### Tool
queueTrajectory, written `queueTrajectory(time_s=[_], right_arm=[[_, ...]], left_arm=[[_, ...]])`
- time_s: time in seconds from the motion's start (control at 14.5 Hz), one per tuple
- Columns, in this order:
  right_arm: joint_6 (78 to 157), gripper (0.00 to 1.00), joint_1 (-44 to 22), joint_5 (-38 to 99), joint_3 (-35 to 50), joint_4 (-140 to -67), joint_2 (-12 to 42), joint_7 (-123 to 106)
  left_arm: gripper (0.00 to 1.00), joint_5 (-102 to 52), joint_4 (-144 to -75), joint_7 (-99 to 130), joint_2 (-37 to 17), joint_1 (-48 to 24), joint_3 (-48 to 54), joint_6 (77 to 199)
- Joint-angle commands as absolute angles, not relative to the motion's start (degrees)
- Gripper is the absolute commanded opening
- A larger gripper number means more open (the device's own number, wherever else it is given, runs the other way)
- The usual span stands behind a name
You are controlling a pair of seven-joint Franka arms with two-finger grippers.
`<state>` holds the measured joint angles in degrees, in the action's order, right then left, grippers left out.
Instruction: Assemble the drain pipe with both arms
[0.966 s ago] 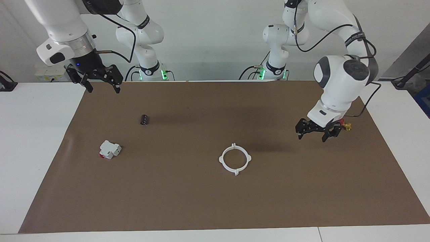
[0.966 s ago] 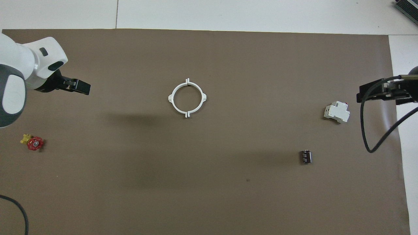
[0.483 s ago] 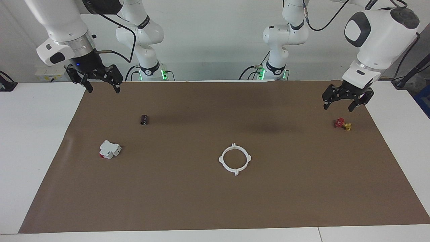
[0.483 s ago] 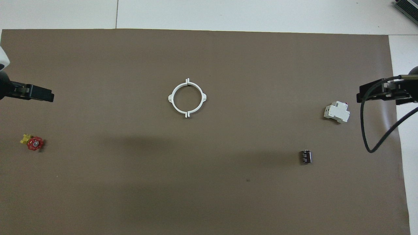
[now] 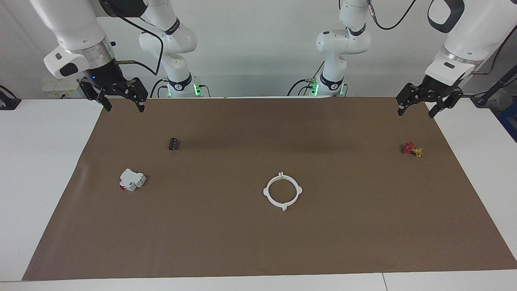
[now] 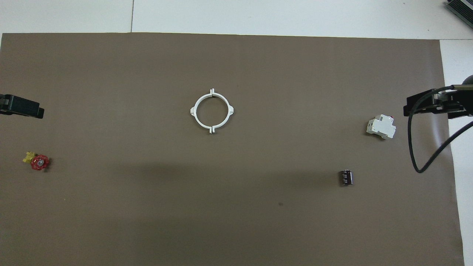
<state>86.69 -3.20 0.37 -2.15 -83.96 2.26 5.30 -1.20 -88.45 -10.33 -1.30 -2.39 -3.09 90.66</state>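
Observation:
The drain pipe lies flat on the brown mat as one closed white ring, its two half-ring arcs meeting end to end; it also shows in the overhead view. My left gripper is open and empty, raised over the mat's edge at the left arm's end. Only one of its fingers shows in the overhead view. My right gripper is open and empty, raised over the mat's edge at the right arm's end, and waits there. Both grippers are well apart from the ring.
A white blocky part with a red end and a small dark cylinder lie toward the right arm's end. A small red and yellow valve lies toward the left arm's end. The brown mat covers the table.
My left gripper has risen and drawn back from over the mat beside the valve to the mat's edge. The ring and my right arm have not moved.

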Motion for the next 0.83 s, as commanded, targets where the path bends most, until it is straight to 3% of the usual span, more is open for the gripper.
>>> queueTrajectory(time_s=[0.0,0.76], right_arm=[[86.31,1.00,-2.81,0.70,-2.02,-85.43,0.88,3.96],[86.31,1.00,-2.81,0.70,-2.02,-85.43,0.88,3.96]], left_arm=[[1.00,-0.79,-90.87,-9.49,0.70,-1.49,-2.72,88.86],[1.00,-0.62,-90.88,-8.17,0.79,-1.67,-2.64,89.91]])
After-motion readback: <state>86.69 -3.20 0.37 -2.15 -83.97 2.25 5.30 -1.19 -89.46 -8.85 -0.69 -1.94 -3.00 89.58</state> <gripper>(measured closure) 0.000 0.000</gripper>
